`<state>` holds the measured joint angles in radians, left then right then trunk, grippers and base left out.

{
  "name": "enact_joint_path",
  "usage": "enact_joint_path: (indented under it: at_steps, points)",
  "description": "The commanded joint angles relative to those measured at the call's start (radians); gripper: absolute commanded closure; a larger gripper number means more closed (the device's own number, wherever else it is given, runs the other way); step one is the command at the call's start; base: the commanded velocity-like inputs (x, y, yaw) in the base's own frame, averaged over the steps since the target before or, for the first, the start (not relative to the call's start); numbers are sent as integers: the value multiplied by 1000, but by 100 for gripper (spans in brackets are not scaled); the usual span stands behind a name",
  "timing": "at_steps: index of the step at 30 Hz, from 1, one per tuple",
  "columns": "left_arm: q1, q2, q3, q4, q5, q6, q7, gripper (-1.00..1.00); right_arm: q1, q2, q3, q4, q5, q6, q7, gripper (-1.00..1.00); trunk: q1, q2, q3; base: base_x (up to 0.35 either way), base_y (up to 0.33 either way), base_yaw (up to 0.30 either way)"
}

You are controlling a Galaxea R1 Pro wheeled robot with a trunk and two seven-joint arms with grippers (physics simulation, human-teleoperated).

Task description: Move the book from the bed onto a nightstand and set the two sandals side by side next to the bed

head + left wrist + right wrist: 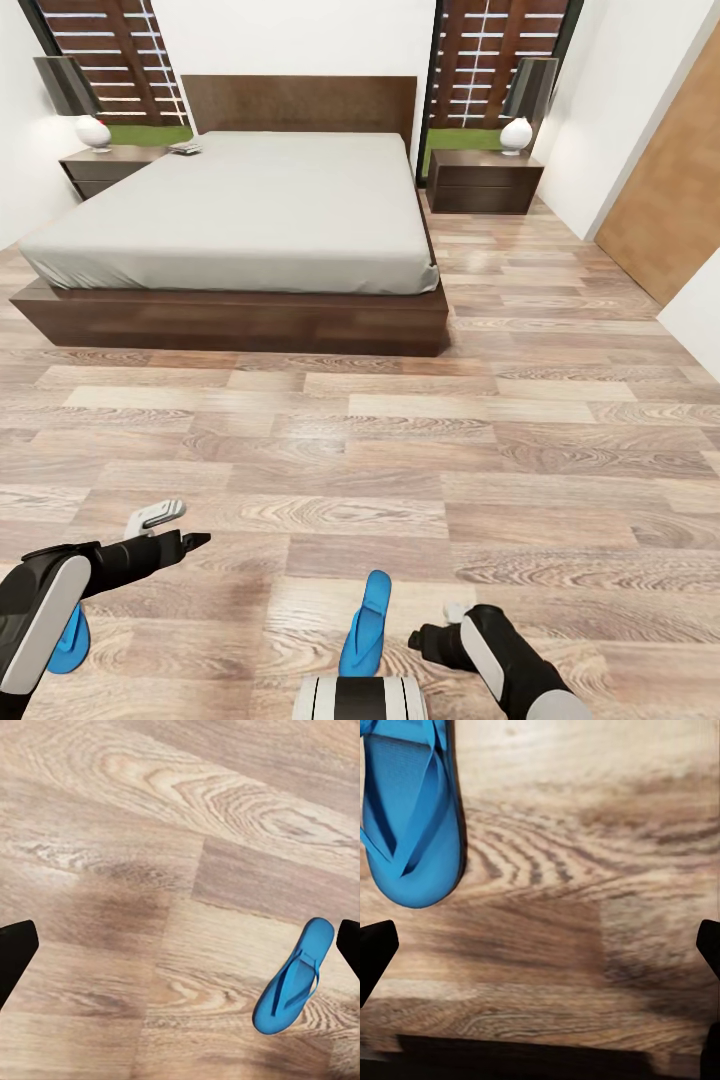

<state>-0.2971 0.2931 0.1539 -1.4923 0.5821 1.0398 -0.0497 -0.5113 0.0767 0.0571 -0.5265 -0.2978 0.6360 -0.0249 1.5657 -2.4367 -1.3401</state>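
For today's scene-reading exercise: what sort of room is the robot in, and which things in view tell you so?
Most likely a bedroom: a large bed with a dark wooden headboard, a nightstand on either side, each carrying a lamp, and a wood-plank floor.

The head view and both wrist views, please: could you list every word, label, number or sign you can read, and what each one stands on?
None can be read.
The small dark object at the bed's far left corner: too small and blurred to show any lettering.
The blue sandals on the floor: plain, with no visible marking, also close up in the right wrist view.
The nightstands: unmarked.
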Motion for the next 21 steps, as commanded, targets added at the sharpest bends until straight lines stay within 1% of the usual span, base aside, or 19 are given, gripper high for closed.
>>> enact_joint_path:
  at_steps: [1, 6, 11, 12, 15, 21]
  points:
    - [0, 0, 1, 0, -4, 4, -5, -100, -1, -1, 5, -3, -1, 4, -3, -100, 0, 0, -1, 0, 0, 0]
    - [0, 0, 1, -1, -4, 4, -6, -100, -8, -1, 10, -12, 16, 8, -3, -100, 0, 0, -1, 0, 0, 0]
    - [0, 0, 1, -2, -3, 3, -4, -100, -25, -1, 12, -18, 49, 44, -4, -100, 0, 0, -1, 0, 0, 0]
    - [0, 0, 1, -2, -3, 3, -4, -100, -25, -1, 12, -18, 49, 44, -4, -100, 0, 0, -1, 0, 0, 0]
    - [0, 0, 1, -2, -4, 0, -4, -100, -33, 0, 13, -19, 67, 61, -4, -100, 0, 0, -1, 0, 0, 0]
    - [1, -1, 1, -2, -4, -17, -3, -100, -45, -1, 13, -22, 80, 74, -6, -100, 0, 0, -1, 0, 0, 0]
